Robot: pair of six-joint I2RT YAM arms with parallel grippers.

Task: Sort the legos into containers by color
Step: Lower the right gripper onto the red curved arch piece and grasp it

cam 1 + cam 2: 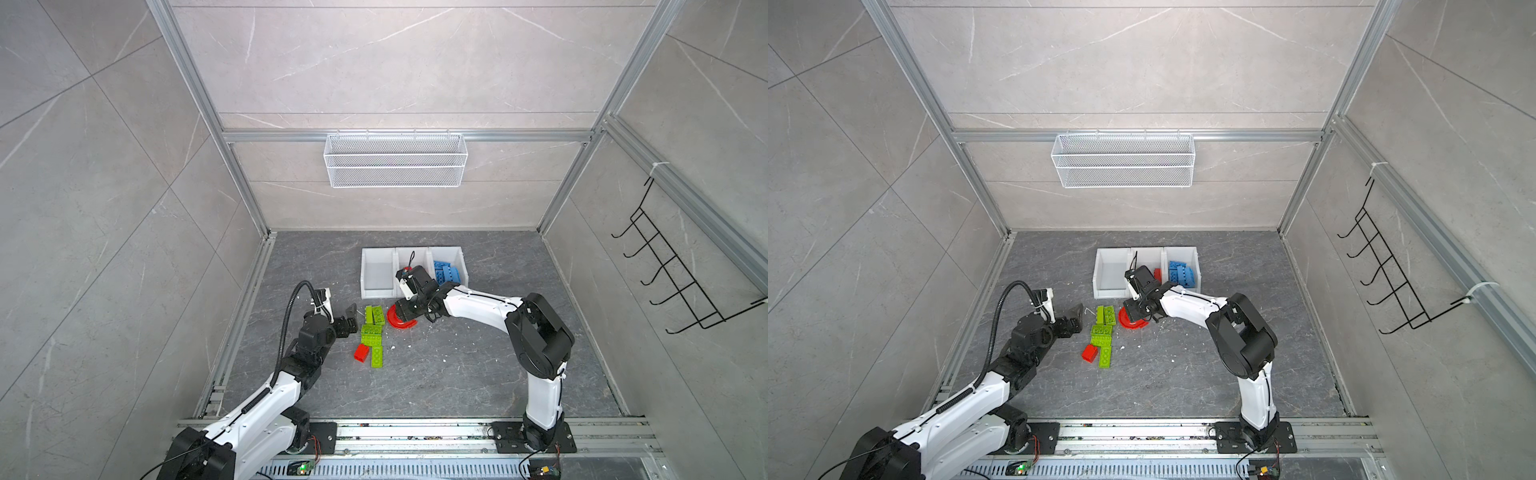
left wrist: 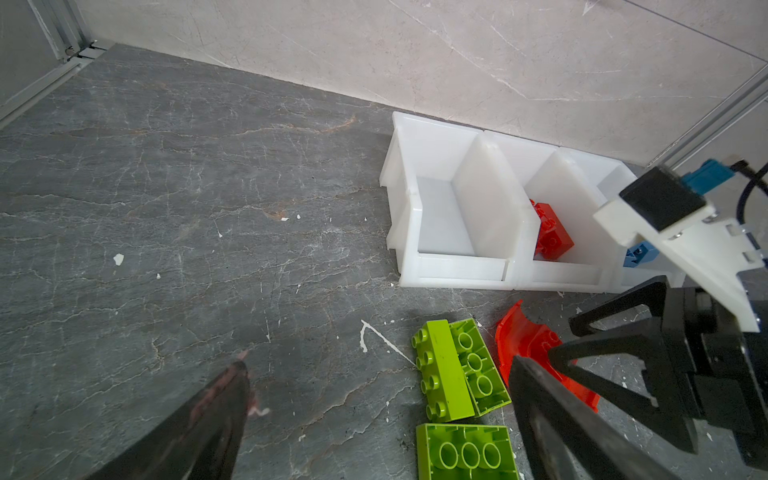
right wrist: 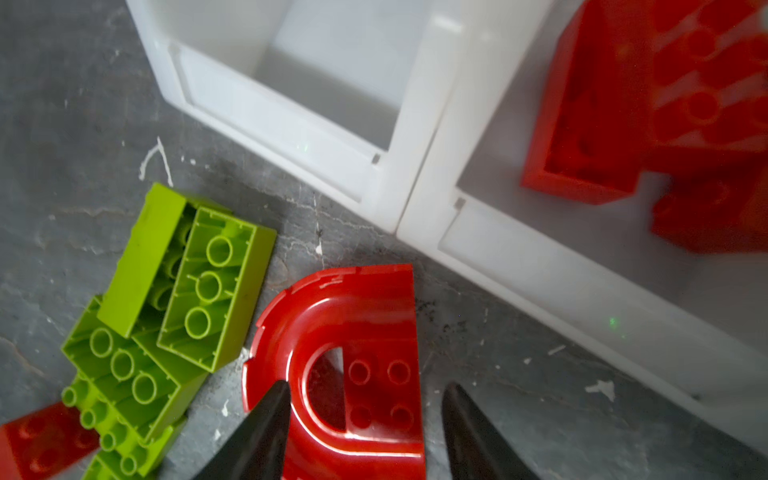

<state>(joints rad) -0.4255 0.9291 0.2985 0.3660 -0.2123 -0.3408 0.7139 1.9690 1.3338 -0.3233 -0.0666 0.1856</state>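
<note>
The red arch lego (image 3: 353, 316) lies flat on the floor in front of the containers (image 1: 377, 294). My right gripper (image 3: 368, 386) hangs open just over it: one finger overlaps the arch's curved edge and the other stands off its straight side. In both top views this gripper (image 1: 399, 313) covers part of the arch (image 1: 402, 326). Red legos (image 2: 550, 232) lie in the middle container, blue legos (image 1: 446, 272) in the right one, and the left one holds nothing. Several green legos (image 1: 372, 328) and one red brick (image 1: 361, 353) lie loose on the floor. My left gripper (image 1: 351, 318) is open and empty beside the green ones.
A white wire mesh basket (image 1: 395, 160) hangs on the back wall. A black hook rack (image 1: 665, 270) is mounted on the right wall. Aluminium rails run along the floor's edges. Small white flecks dot the grey floor (image 1: 457, 365).
</note>
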